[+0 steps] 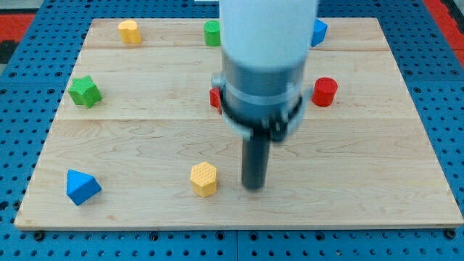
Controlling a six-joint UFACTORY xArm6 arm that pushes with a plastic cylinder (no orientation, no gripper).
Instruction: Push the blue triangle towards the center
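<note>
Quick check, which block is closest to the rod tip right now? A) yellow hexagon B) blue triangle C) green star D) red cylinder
A: my tip sits just to the view's right of the yellow hexagon, apart from it, while the blue triangle lies far off at the view's bottom left.

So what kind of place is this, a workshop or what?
Probably a robot lab test bench: a wooden board on a blue pegged surface, small coloured blocks like the blue triangle, and my tip.
</note>
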